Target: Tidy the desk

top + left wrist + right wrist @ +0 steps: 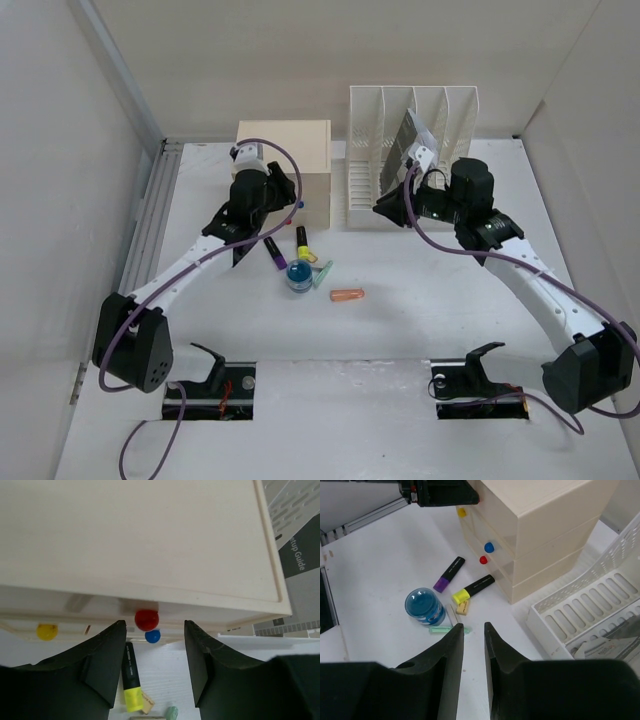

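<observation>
The desk (400, 335) is a wide white tabletop. My left gripper (287, 197) hangs at the front of the cream drawer box (283, 160). In the left wrist view its jaws (155, 625) are open, far wider than the red knob (146, 619) seen just beyond the tips, and grip nothing. My right gripper (386, 210) hovers at the front of the white file rack (410, 150). In the right wrist view its jaws (473, 626) stand a narrow gap apart above the desk (380, 570), with nothing between them.
On the desk before the drawer box lie a purple highlighter (275, 252), a yellow highlighter (302, 240), a blue jar (299, 275), a green tube (322, 272) and an orange piece (348, 295). A grey booklet (410, 135) leans in the rack. Blue (152, 636) and yellow (47, 631) knobs show.
</observation>
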You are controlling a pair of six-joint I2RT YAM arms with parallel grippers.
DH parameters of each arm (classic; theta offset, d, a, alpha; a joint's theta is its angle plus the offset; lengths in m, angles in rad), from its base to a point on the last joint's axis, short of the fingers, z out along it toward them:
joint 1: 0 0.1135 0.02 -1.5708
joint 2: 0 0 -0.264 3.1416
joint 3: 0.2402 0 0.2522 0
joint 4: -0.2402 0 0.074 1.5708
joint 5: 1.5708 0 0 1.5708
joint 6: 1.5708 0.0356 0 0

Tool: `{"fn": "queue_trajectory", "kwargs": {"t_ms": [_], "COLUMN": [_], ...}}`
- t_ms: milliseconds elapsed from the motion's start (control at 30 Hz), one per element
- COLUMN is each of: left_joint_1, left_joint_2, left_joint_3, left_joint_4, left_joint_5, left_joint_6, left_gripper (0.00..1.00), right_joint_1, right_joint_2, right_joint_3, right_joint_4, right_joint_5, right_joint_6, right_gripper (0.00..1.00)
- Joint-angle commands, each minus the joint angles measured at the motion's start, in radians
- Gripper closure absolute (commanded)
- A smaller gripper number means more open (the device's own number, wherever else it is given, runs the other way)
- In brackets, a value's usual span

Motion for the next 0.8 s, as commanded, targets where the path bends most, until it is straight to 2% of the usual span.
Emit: {"fn": "queue_trajectory", "kwargs": {"t_ms": [0, 500, 767], "left_joint_1": [0.001, 0.021, 0.021], "left_joint_2": [-0.059, 0.082, 0.068], "left_joint_3": [-0.045, 0.019, 0.051], "left_joint_4": [-0.003, 0.015, 0.024], "left_joint_5": [-0.021, -0.049, -0.049], "left_joint_6": [-0.008, 0.019, 0.028], "left_gripper": [0.53, 0.56, 0.57], "right_joint_1": [-0.004, -0.013, -0.013], "right_joint_2": [-0.015, -0.006, 0.003], "right_joint_3": [0.027, 0.036, 0.027], "right_joint_4": [0.037, 0.037, 0.037], "right_joint_5": [-0.029, -0.029, -0.029], "right_joint_6": [0.019, 0.019, 0.019], "right_gripper": [0.72, 0.72, 0.72]}}
